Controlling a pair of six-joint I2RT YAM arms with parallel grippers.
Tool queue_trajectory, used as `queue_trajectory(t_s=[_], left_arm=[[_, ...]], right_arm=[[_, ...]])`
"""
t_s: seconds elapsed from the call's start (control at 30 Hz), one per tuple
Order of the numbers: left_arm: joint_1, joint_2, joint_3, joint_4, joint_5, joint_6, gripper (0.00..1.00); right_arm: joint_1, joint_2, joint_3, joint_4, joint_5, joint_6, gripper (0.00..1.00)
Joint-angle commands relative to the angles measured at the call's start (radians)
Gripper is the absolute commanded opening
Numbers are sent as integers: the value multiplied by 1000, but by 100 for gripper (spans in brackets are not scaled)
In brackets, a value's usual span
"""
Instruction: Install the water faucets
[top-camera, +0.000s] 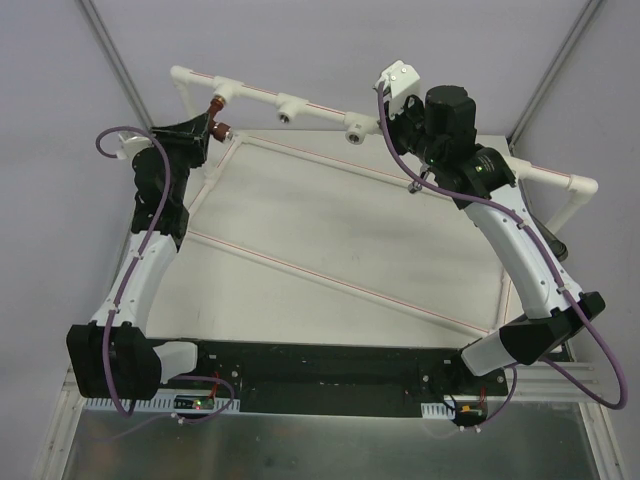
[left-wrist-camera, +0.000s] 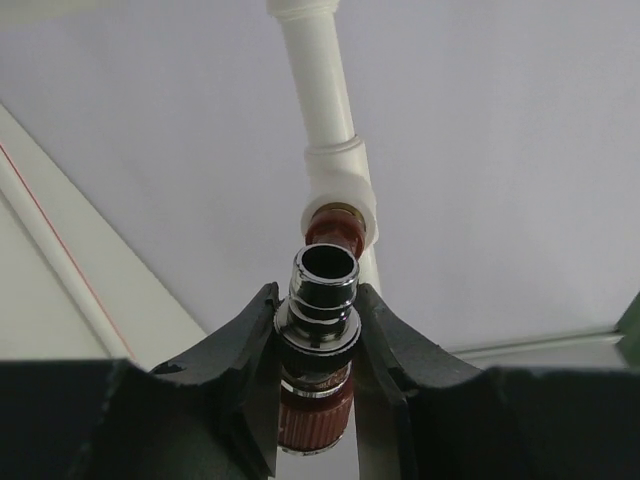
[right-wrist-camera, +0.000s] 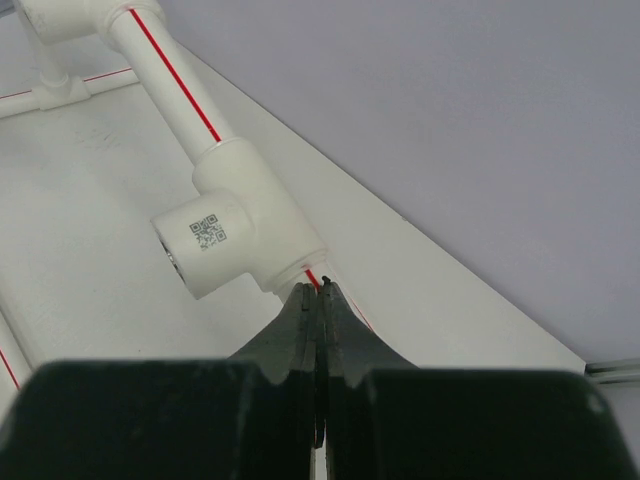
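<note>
Where the white pipe rail (top-camera: 300, 103) runs along the far edge, you have your left gripper (left-wrist-camera: 318, 305) clamped on the reddish-brown faucet (left-wrist-camera: 318, 345), right at the left tee fitting (left-wrist-camera: 340, 185); your right gripper (right-wrist-camera: 317, 292), fingers pressed together and empty, sits just beside the QR-marked tee (right-wrist-camera: 235, 235)

Open across the middle of the tabletop (top-camera: 330, 225), crossed only by thin red-striped pipes (top-camera: 340, 282) lying flat. Barred along the far edge by the white pipe (top-camera: 320, 107) and its tee fittings (top-camera: 288, 110). Crowded at the far left corner by the left gripper (left-wrist-camera: 318, 300), jaws clamped on the reddish-brown faucet (left-wrist-camera: 318, 330) before one tee. Tight toward the far right corner, with the right gripper (right-wrist-camera: 317, 290), jaws together, against the pipe beside another tee.
</note>
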Motion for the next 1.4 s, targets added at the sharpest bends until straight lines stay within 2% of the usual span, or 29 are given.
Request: queue_trajectory(t_s=[0.0,0.3,0.43,0.5,0.6,0.67,0.77,0.87,0.97,1.0,1.07,1.17,1.37], left_arm=[[-3,41,-38,95,154,509,0],[-5,95,8,97,469,1296,0],[-20,90,1,-15,596,1731,0],[-37,81,-6,-107,615,1963,0],[-51,78,33,-239,604,2171,5],[-51,67,46,-282,601,2219,13],[-51,44,66,-288,587,2208,37],[-51,7,82,-279,607,2126,60],[-49,-43,76,-236,615,2006,93],[-49,-63,76,-228,615,1959,99],[-49,-98,91,-225,584,1847,99],[-46,-146,167,-306,500,1650,99],[-31,-218,240,-362,224,1155,99]], right_arm=[[-14,47,-35,-138,52,-13,0],[-12,38,-37,-135,43,-15,0],[-12,33,-43,-132,44,-16,0],[-14,27,-44,-134,42,-16,0],[-12,24,-47,-134,46,-18,0],[-14,24,-49,-134,47,-18,0],[-14,24,-52,-134,47,-18,0],[-14,23,-52,-135,47,-16,0],[-12,23,-52,-135,47,-18,0],[-12,21,-52,-137,47,-18,0],[-14,23,-56,-135,49,-18,0],[-14,24,-58,-137,53,-19,0],[-14,29,-63,-137,55,-19,0]])
